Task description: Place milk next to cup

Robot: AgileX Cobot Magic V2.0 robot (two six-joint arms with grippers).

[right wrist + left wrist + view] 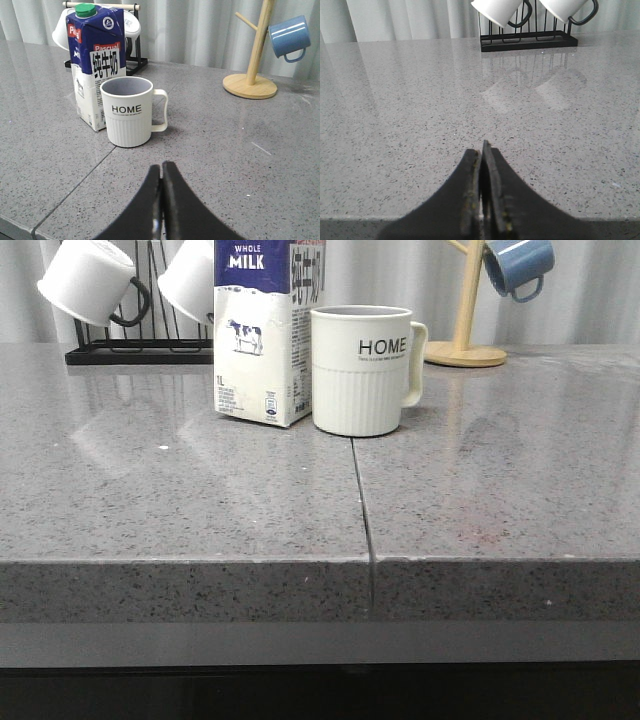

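Milk, blue-topped white cow carton, stands upright beside cup; both grippers clenched empty.

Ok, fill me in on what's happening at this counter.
Nothing is being handled right now. The milk stands upright on the counter right beside the HOME cup, on its side away from the handle. The left pincer and the right pincer are shut and empty, back from both.

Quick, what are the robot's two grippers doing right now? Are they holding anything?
Left gripper: closed, holding nothing, over the bare grey speckled stone table.
Right gripper: closed, holding nothing, apart from the cream-white ribbed "HOME" mug.
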